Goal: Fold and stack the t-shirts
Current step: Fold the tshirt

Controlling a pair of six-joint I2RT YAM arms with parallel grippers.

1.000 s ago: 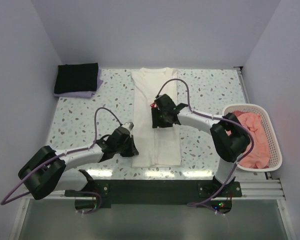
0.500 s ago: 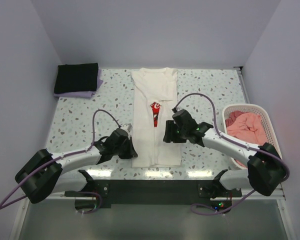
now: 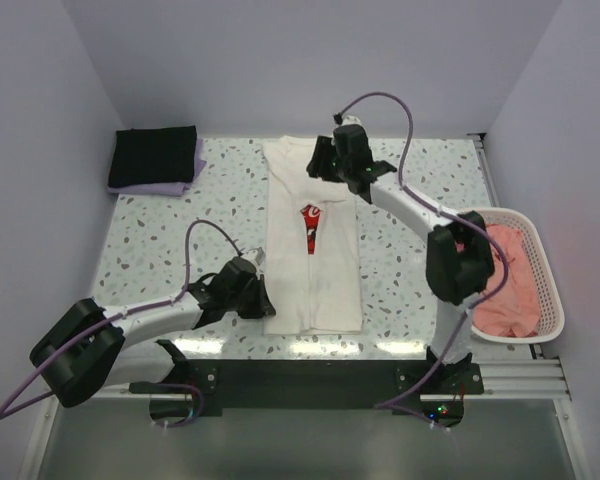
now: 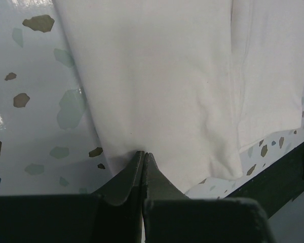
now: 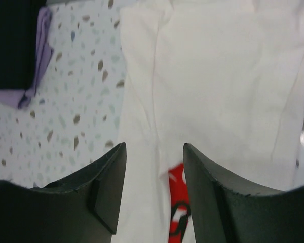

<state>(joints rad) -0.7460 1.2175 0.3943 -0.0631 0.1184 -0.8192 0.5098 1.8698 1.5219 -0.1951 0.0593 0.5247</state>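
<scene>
Two arms, left hand (image 4: 143,154) closed at near edge of cream t-shirt (image 3: 330,280), right hand (image 5: 154,148) apart above its far end

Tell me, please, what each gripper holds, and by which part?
Left gripper pinches the cream-white t-shirt at its side edge near the hem; right gripper, open, holds nothing.

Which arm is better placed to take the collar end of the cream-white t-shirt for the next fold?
Right. The right tool, open, hangs over the collar of the t-shirt; the left tool is shut at its near hem.
</scene>
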